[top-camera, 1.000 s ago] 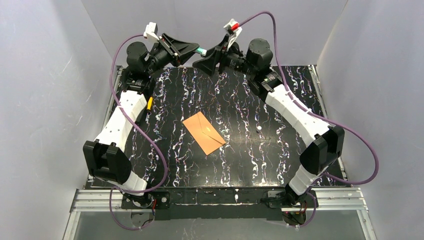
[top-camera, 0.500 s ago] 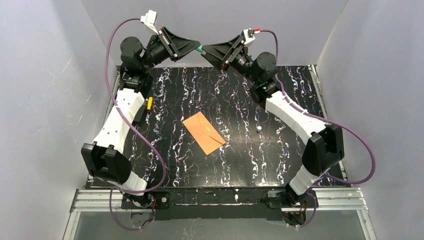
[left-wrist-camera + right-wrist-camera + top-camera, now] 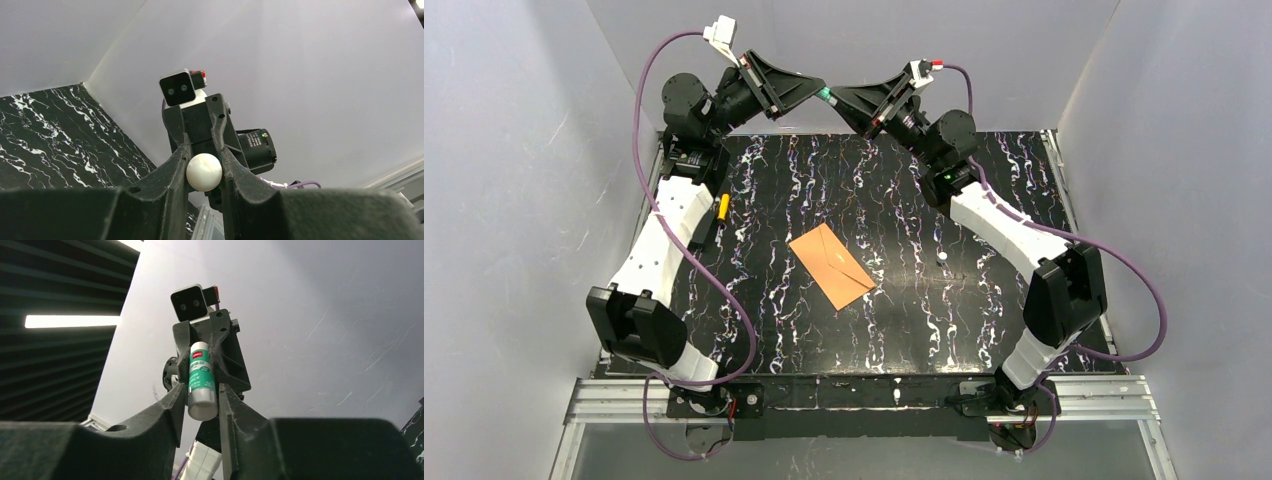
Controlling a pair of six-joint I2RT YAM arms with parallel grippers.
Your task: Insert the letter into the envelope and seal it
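In the overhead view the envelope point(image 3: 831, 266) is seen lying flat and askew at the middle of the desk point(image 3: 984, 330), with the left tool point(image 3: 817, 90) and right tool point(image 3: 838, 99) met tip to tip high over the far edge. What is held between them is made plain only by the wrist views: a glue stick point(image 3: 201, 377) is pinched by the left tool, with the right tool closing on its other end.

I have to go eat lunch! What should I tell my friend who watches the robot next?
Left tool: shut on the glue stick, raised above the table's far edge.
Right tool: still closing on the stick's other end.
Envelope: flat mid-table, flap looks folded down. Letter: not in view, maybe inside.
Done: nothing surely sealed.
Left: likely uncap glue, glue flap, press shut.
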